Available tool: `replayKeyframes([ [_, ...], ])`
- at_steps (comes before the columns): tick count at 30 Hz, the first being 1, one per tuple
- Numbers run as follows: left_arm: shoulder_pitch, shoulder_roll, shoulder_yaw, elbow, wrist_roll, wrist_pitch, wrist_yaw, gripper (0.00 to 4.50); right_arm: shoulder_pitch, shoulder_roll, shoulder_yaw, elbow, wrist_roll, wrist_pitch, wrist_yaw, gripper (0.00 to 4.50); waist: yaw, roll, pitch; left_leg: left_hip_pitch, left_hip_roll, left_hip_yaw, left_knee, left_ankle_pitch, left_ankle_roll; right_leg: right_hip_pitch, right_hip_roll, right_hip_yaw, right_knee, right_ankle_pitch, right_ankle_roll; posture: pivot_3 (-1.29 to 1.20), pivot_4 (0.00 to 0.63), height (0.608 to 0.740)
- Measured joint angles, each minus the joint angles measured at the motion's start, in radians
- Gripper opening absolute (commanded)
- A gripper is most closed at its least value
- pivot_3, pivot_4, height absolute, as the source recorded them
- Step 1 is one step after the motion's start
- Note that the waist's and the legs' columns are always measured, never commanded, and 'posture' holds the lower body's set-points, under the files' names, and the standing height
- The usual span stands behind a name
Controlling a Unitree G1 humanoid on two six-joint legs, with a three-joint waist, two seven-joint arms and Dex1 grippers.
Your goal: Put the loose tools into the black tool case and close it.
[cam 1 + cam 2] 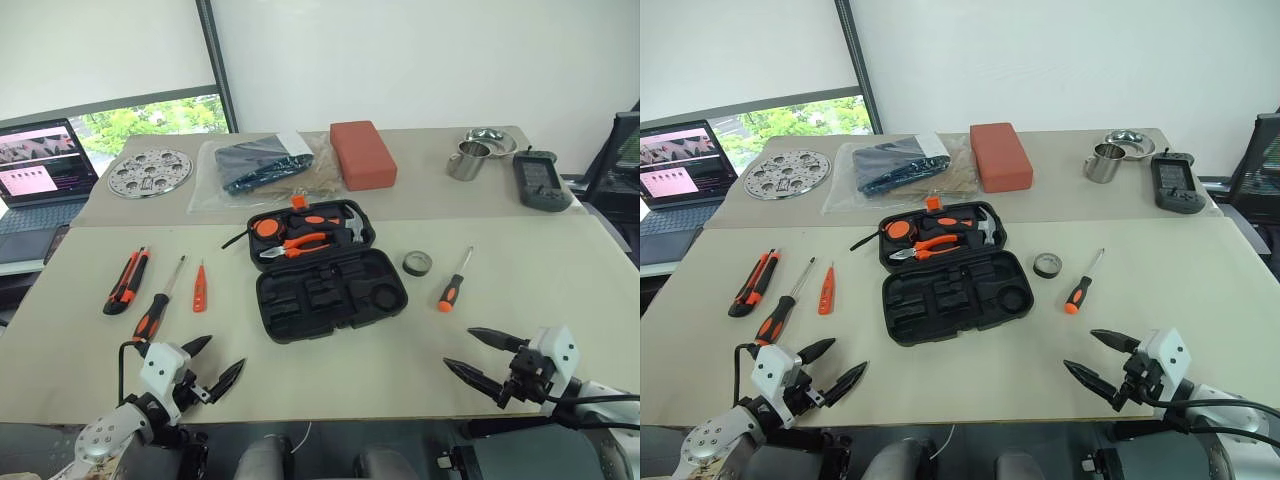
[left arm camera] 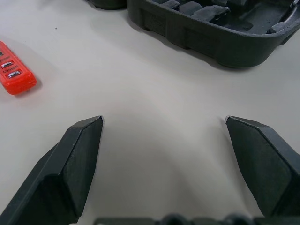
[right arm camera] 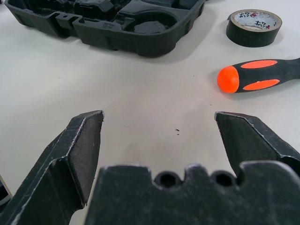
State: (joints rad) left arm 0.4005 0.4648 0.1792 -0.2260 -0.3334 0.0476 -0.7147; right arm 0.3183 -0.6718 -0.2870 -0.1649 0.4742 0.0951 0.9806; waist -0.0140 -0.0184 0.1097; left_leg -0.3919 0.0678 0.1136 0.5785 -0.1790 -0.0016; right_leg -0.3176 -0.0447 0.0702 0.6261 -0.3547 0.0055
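Case (image 1: 330,290) lies open, long axis across table, lid far; both grippers (image 1: 212,362) (image 1: 483,352) spread wide, empty.

Left hand (image 1: 214,362), right hand (image 1: 471,355): spread wide, empty.

Cut off and hard to read

The laptop (image 1: 40,165) runs off the frame's edge; the bagged dark item (image 1: 262,160) stays indistinct through plastic.

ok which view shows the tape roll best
The right wrist view: the tape roll is close, its printed core plain, beside the screwdriver handle. Both eye views show it small, right of the case.
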Motion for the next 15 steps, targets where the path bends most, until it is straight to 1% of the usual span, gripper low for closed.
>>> replayKeyframes([
  [11,-0.009,-0.004,-0.006,0.01,-0.003,-0.018,-0.013,4.5,-0.006,0.006,0.0,-0.003,-0.019,0.0,-0.004,4.41,0.0,0.0,0.0,0.0,0.0,0.0,0.0,0.0,0.0,0.0,0.0,0.0,0.0,0.0,0.0,0.0,0.15,0.74],
  [15,-0.033,-0.007,0.005,-0.005,-0.041,-0.008,-0.008,4.5,-0.026,0.007,0.0,-0.009,-0.015,0.003,0.0,4.41,0.0,0.0,0.0,0.0,0.0,0.0,0.0,0.0,0.0,0.0,0.001,-0.001,0.0,0.0,0.0,0.0,0.15,0.74],
])
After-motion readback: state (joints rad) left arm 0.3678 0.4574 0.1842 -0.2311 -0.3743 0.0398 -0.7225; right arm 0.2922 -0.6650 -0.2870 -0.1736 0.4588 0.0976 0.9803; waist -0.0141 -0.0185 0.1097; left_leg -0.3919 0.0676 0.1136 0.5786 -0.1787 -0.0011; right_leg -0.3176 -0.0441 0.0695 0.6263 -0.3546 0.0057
